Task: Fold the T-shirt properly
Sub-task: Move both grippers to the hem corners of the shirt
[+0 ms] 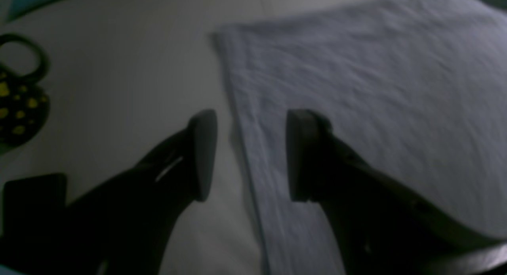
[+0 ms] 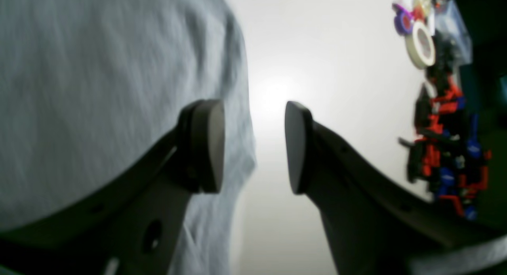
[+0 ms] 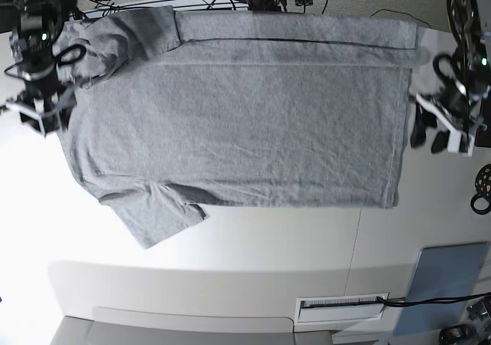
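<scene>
Left gripper [image 1: 251, 156]: its jaws are seen standing wide apart with nothing held between them, poised over the straight edge of the T-shirt [image 1: 368, 108], one finger [image 1: 204, 154] above bare desk [image 1: 130, 69] and the other above the cloth. In the base view this gripper [image 3: 430, 134] is found at the right side, just beside the shirt's hem edge. A black object with yellow spots and a ring handle [image 1: 20, 100] is seen on the desk, well apart from the shirt.

Right gripper [image 2: 253, 146]: its jaws are likewise spread wide and empty, straddling the border between the grey cloth [image 2: 99, 88] and the white desk [image 2: 324, 61]. In the base view it [image 3: 38, 115] is placed at the left side, near the shoulder and sleeve end of the shirt. A roll of pale tape [image 2: 420, 44] and a cluster of red, blue and black parts [image 2: 447, 148] are seen at the far side of the desk; their details are blurred.

T-shirt [image 3: 238, 119]: the garment is laid out flat across the desk [image 3: 253, 245], plain grey side up, its length running left to right. One sleeve [image 3: 157, 215] is spread toward the near edge, and the other [image 3: 115, 38] is rumpled at the far left corner. A band along the far edge [image 3: 299, 27] is seen folded over. A blue-grey pad [image 3: 445, 287] is lying near the lower right corner.
</scene>
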Robot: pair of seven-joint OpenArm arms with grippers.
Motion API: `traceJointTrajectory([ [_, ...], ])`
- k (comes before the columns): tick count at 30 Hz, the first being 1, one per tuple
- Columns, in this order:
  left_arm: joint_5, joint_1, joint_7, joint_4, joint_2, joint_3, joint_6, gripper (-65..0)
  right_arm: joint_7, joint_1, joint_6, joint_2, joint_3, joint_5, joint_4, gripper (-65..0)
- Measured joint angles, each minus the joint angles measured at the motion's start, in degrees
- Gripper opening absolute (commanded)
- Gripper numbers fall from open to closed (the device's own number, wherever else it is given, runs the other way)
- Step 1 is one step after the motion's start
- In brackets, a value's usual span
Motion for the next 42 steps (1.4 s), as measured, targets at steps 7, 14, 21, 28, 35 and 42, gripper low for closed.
traceJointTrajectory([
  [7, -1.0, -13.1, 2.8, -12.1, 1.3, 1.3, -1.1, -35.4, -4.1, 7.8, 5.7, -2.8, 0.0, 3.9, 0.0, -40.1],
  [14, 1.7, -24.2, 3.1, -26.4, 1.6, 12.0, -0.7, -35.4, -4.6, 8.1, 6.9, -3.6, 0.0, 3.9, 0.0, -40.1],
  [21, 5.3, -38.4, 2.4, -40.2, 1.9, 20.3, 1.9, -35.4, -5.9, 8.1, 6.9, -3.6, 0.0, 3.9, 0.0, -40.1],
  [28, 8.9, -46.4, 0.2, -56.5, 4.7, 21.4, 1.9, -35.4, -6.1, 8.1, 6.9, -3.6, 0.0, 3.9, 0.0, -40.1],
  [35, 12.3, -48.3, -3.6, -64.4, 4.5, 21.2, 2.0, -35.4, -7.1, 7.9, 6.9, -3.7, 0.0, 4.3, -0.2, -40.1],
  [42, 12.3, -48.6, -3.6, -64.6, 4.8, 21.2, -3.6, -35.4, -7.1, 8.0, 6.9, -3.6, 0.0, 4.3, -0.2, -40.1],
])
